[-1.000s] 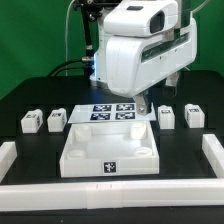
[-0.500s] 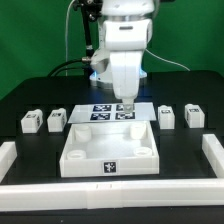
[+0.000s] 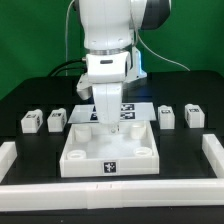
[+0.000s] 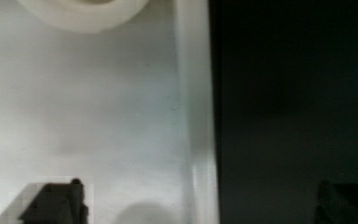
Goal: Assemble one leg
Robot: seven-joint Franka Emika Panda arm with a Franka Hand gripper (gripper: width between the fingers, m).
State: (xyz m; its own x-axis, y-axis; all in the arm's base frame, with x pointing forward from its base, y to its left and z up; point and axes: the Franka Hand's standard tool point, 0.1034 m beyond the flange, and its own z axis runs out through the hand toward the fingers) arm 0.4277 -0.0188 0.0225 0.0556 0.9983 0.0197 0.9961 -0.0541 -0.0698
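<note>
A black table (image 3: 185, 140) fills the exterior view, edged by low white rails (image 3: 214, 152) at both sides and along the front. A large white robot arm (image 3: 108, 40) reaches down from the top centre.

Below it, in the middle of the table, sits a white square tray (image 3: 85, 166) with round sockets in its corners. Behind the tray lies the marker board (image 3: 128, 108), a flat sheet of black-and-white tags partly hidden by the arm.

Four small white legs, each with a square tag, stand in a row on the table beside the marker board, all well apart from the arm. Towards the exterior view's left are the outer left leg (image 3: 31, 121) and the inner left leg (image 3: 57, 119). Towards the right are the inner right leg (image 3: 166, 116) and the outer right leg (image 3: 194, 115).

The gripper (image 3: 108, 126) points straight down at the tray's far rim.

In the wrist view, the gripper (image 4: 202, 205) is spread wide and grips nothing. One dark fingertip (image 4: 51, 200) is over the white tray (image 4: 105, 110) and the other is over the black table (image 4: 300, 100), so they straddle the tray's edge. A round socket (image 4: 83, 12) shows in the tray. Whether the fingertips touch the tray cannot be told.
</note>
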